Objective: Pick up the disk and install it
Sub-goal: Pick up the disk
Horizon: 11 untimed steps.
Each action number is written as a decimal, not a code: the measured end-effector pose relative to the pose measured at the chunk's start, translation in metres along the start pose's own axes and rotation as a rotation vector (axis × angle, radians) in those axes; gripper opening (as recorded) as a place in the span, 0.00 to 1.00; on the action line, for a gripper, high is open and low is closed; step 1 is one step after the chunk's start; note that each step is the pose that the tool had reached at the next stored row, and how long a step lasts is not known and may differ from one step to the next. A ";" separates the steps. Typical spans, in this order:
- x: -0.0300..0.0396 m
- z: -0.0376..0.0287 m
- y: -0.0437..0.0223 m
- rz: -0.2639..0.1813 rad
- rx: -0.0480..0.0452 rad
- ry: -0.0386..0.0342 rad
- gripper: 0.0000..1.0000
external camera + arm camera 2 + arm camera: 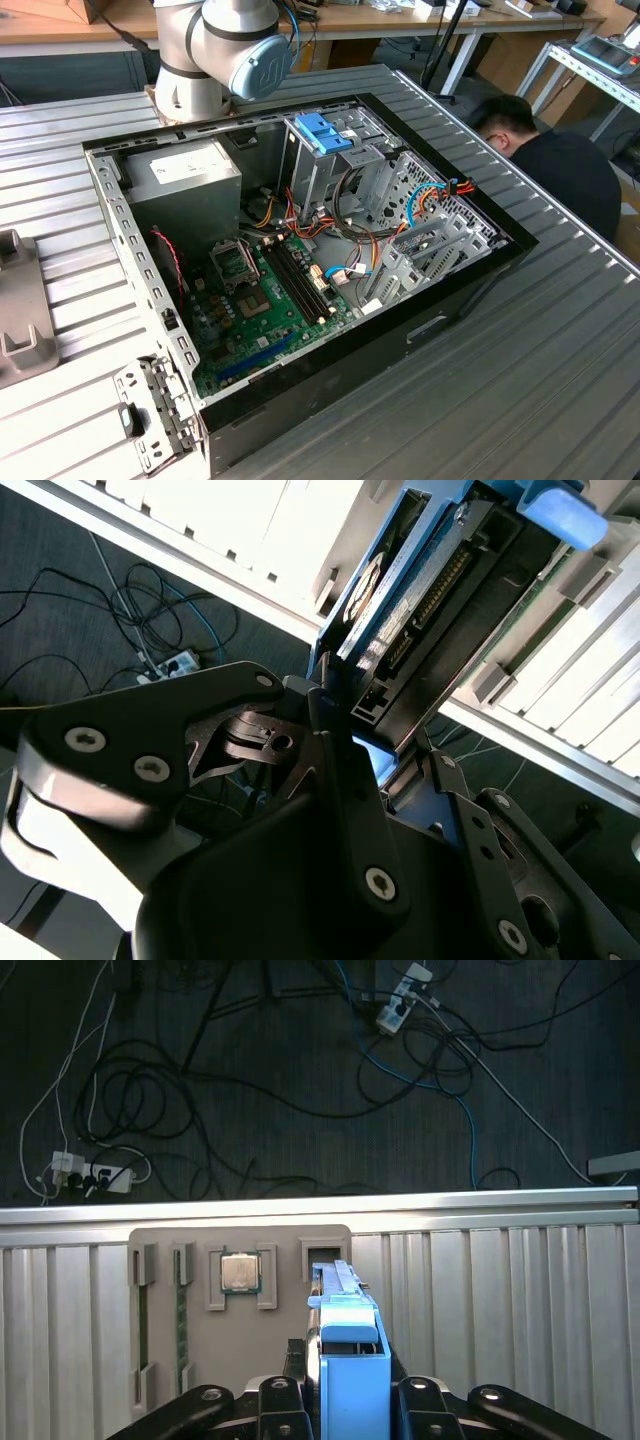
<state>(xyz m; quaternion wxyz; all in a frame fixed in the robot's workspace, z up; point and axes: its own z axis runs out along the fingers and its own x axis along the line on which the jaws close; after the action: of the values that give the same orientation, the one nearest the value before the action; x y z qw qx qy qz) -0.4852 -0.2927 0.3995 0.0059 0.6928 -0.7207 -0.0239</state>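
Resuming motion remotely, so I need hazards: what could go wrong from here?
The gripper clamps the disk near one end; it could tilt or slip. The tray sits by the table edge, so a drop may reach the floor. Loose cables by the cage could snag insertion.

The gripper (372, 742) hides one end of the disk (432, 588) in the second wrist view.

Open computer case (330, 390) on the ribbed table (520, 400) — motherboard (265, 300) inside (green); 1 person (570, 170) bends beside it.
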 end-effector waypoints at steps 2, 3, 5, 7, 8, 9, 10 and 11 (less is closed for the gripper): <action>0.0000 -0.0011 0.0000 0.000 -0.0001 0.0000 0.37; 0.0000 -0.0014 0.0001 0.000 0.0000 0.0000 0.37; -0.0001 -0.0022 0.0001 0.000 0.0000 0.0000 0.37; -0.0001 -0.0029 0.0001 0.000 0.0000 0.0000 0.37; -0.0001 -0.0032 0.0001 0.000 0.0000 0.0000 0.37; -0.0001 -0.0035 0.0002 0.000 0.0000 0.0000 0.37; -0.0001 -0.0038 0.0002 0.000 0.0000 0.0000 0.37; -0.0001 -0.0041 0.0002 0.000 0.0000 0.0000 0.37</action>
<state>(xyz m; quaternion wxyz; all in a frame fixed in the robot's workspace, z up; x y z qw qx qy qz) -0.4852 -0.2927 0.4036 0.0059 0.6928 -0.7207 -0.0239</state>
